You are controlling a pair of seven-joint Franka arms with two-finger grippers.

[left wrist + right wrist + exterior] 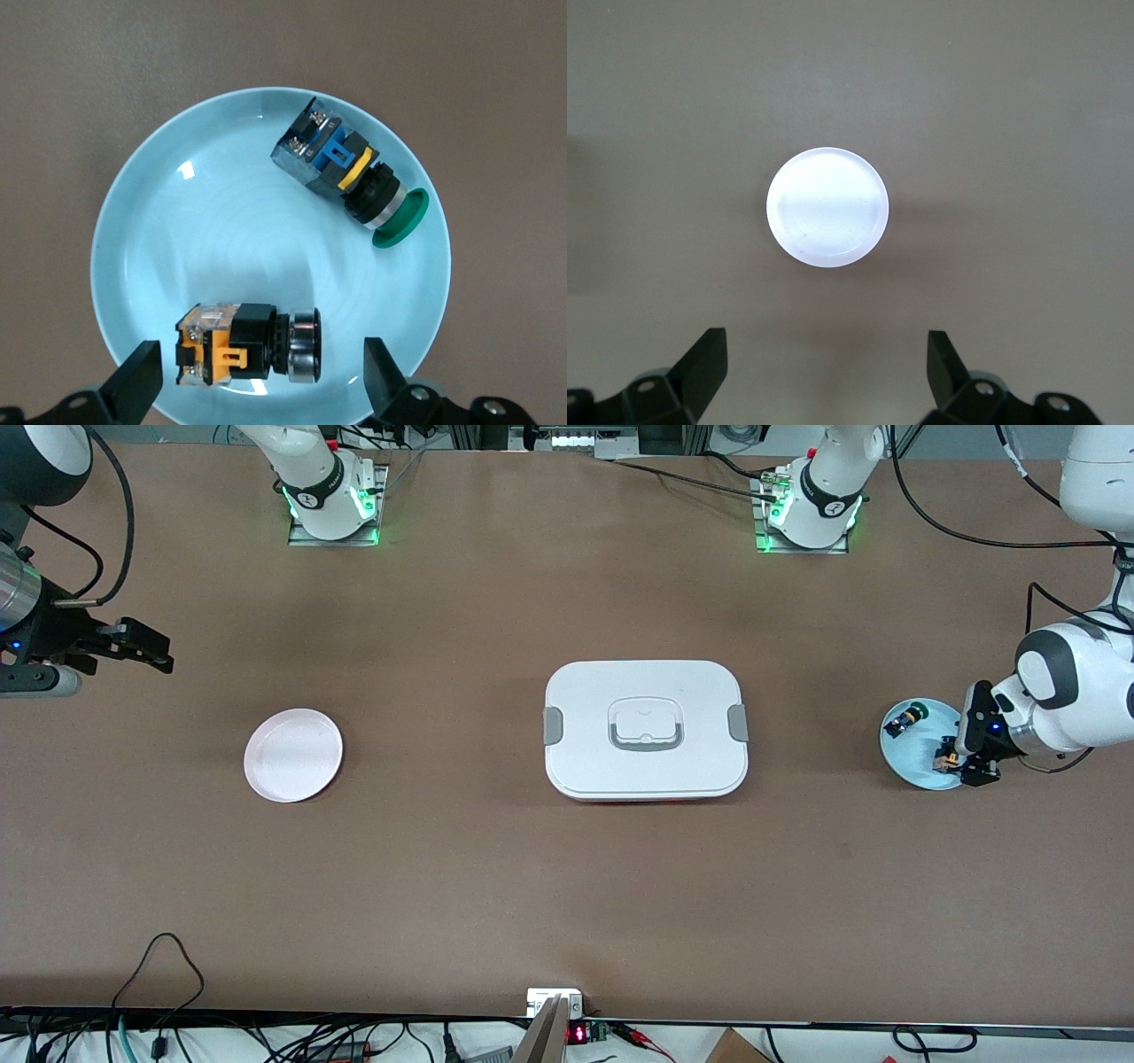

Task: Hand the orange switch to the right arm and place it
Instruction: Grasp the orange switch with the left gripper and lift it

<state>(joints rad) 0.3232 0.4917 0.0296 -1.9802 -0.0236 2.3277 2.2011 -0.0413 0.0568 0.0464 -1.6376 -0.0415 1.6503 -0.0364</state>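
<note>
The orange switch (239,345) lies on its side on a light blue plate (221,221), toward the left arm's end of the table (946,760). My left gripper (261,361) is low over the plate (912,766), open, one finger on each side of the switch with gaps. It shows in the front view (963,759) too. My right gripper (151,648) is open and empty in the air at the right arm's end. In the right wrist view it (826,359) looks down on a pale pink plate (827,205).
A second switch with a green cap (354,177) lies on the same blue plate, farther from the front camera (905,717). A white lidded box (646,729) sits mid-table. The pale pink plate (293,755) is bare. Cables run along the table's near edge.
</note>
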